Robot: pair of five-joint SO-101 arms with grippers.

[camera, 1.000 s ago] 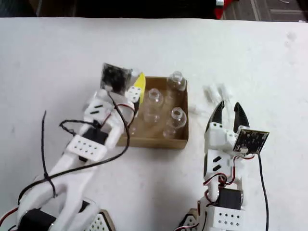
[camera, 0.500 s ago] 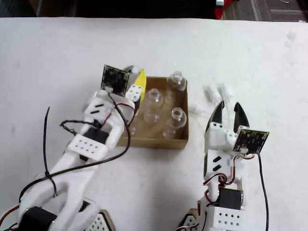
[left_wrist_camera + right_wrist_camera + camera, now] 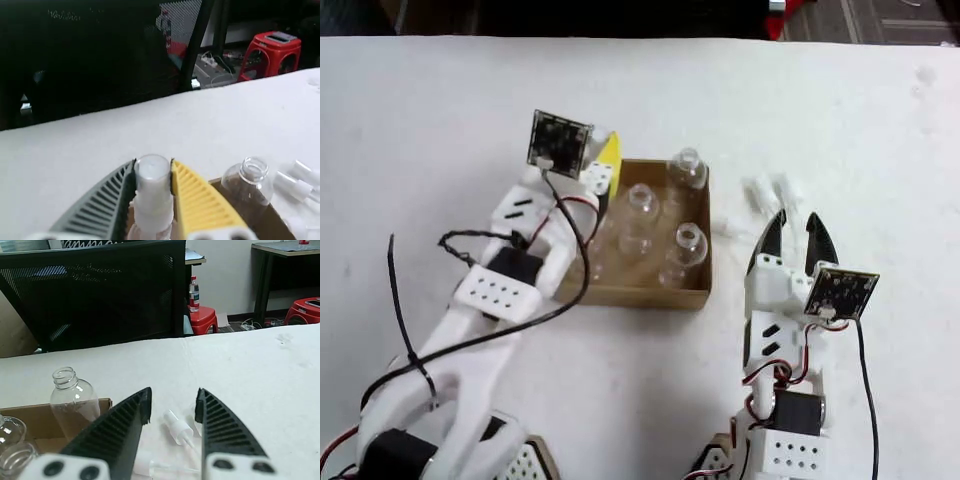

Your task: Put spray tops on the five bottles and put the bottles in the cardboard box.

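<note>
My left gripper (image 3: 152,166) is shut on the white spray top (image 3: 152,192) of a bottle, dark finger on one side and yellow finger on the other. In the high view the left gripper (image 3: 603,150) hangs over the far left corner of the cardboard box (image 3: 642,295). Three open-necked clear bottles (image 3: 688,170) (image 3: 640,205) (image 3: 686,245) stand inside the box. My right gripper (image 3: 791,228) stands open on the table right of the box, with nothing between its fingers. Loose spray tops (image 3: 767,190) lie just beyond it. The right wrist view shows a spray top (image 3: 179,427) ahead of the right gripper (image 3: 172,405).
The white table (image 3: 440,120) has bare room left of and behind the box. A black cable (image 3: 410,330) loops beside the left arm. Past the table's far edge stand a dark mesh chair (image 3: 100,295) and a red stool (image 3: 272,47).
The left arm has lifted and drawn back toward the far left box corner, its gripper still shut on the spray-topped bottle. The right arm has kept still.
</note>
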